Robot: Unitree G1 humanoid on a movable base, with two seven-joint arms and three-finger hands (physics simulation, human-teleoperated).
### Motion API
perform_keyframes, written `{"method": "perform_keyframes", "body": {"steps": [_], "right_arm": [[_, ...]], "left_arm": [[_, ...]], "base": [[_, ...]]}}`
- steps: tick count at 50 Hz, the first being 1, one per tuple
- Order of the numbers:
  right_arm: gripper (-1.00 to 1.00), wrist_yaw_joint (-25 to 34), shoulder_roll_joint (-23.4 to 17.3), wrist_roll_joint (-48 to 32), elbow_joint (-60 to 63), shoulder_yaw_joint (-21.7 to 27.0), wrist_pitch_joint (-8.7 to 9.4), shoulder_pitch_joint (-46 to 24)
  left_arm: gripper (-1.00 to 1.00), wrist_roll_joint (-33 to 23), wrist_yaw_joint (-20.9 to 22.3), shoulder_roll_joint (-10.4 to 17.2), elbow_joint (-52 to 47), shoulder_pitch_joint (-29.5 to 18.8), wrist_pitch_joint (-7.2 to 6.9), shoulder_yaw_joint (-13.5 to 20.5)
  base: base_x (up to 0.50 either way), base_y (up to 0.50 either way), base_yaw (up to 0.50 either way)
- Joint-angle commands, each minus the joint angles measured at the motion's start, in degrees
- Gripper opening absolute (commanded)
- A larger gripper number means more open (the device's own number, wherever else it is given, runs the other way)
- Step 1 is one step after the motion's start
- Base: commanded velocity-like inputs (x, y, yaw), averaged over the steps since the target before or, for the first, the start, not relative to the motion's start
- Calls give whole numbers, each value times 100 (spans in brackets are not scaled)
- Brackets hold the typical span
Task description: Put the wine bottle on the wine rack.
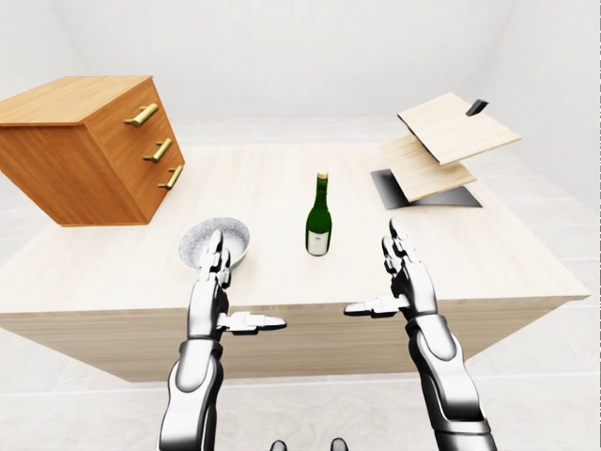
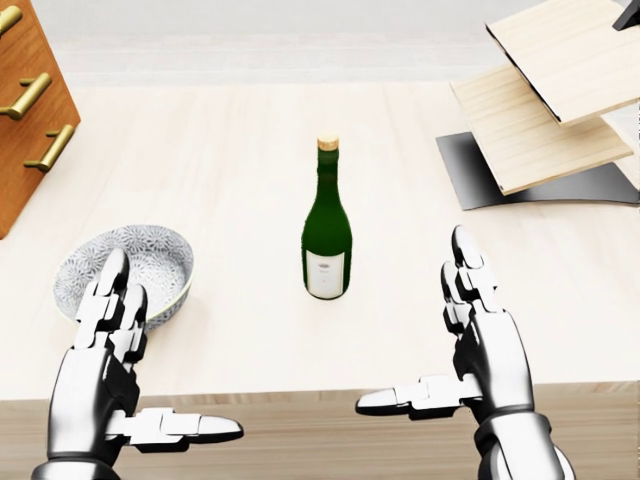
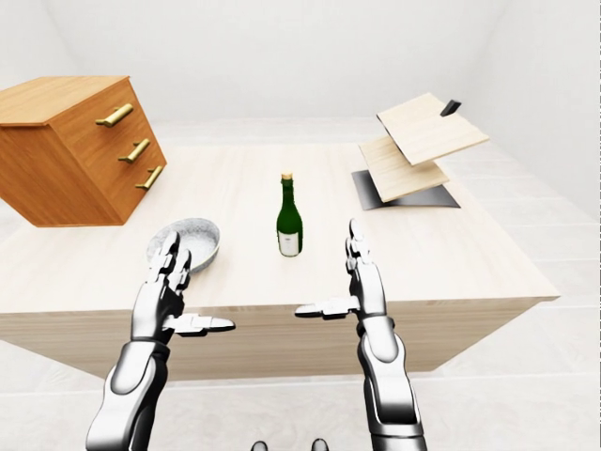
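A dark green wine bottle [image 2: 327,235] with a white label and a tan cap stands upright on the light wooden table [image 2: 240,150], near the middle of the head view. The wine rack [image 2: 545,125], made of tilted pale wooden boards on a dark base plate, sits at the top right. My left hand [image 2: 150,365] hovers open over the table's near edge at the lower left, just below a bowl. At the lower right my right hand [image 2: 425,335] is open too, palm inward, to the right of the bottle and below it. Neither hand touches the bottle.
A patterned grey bowl [image 2: 160,245] lies on the table to the bottle's left. An orange-brown drawer chest [image 1: 94,150] with brass handles stands at the table's left. The table's near edge [image 2: 300,400] runs just under both hands. Pale floor surrounds the table.
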State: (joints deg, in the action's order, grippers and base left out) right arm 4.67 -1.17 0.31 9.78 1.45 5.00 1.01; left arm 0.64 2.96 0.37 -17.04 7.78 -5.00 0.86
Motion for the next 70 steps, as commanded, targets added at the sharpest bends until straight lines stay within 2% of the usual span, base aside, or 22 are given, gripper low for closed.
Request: {"method": "perform_keyframes", "body": {"steps": [1,14,20,27,31,39,42,55,60,70], "right_arm": [[100,34,7,24,148,7,0,-4],[100,59,3,75,114,33,0,10],[100,134,4,119,169,7,0,54],[100,219,-2,163,141,-7,0,54],[100,387,125,666,322,57,0,64],[100,190,-4,176,154,-93,0,63],[100,218,41,302,178,-52,0,59],[100,200,26,330,51,-18,0,-12],[100,199,41,393,89,11,0,29],[100,159,31,385,181,5,0,52]], "left_arm": [[100,-12,19,-11,-42,43,0,-3],[100,-27,21,-14,-27,55,0,-11],[100,-39,21,-18,61,59,86,-23],[100,-28,22,-13,59,57,82,-14],[100,-22,25,-12,58,62,94,-7],[100,6,43,-10,107,89,164,15],[100,12,51,-9,138,100,190,20],[100,26,56,-9,100,92,143,35],[100,13,49,-11,8,93,67,18],[100,6,47,-9,-17,62,15,15]], "base": [[-1,-34,0],[0,-43,0],[0,-43,0],[0,-25,0],[0,-17,0],[0,0,6],[0,0,50],[0,0,50],[0,0,50],[0,0,47]]}}
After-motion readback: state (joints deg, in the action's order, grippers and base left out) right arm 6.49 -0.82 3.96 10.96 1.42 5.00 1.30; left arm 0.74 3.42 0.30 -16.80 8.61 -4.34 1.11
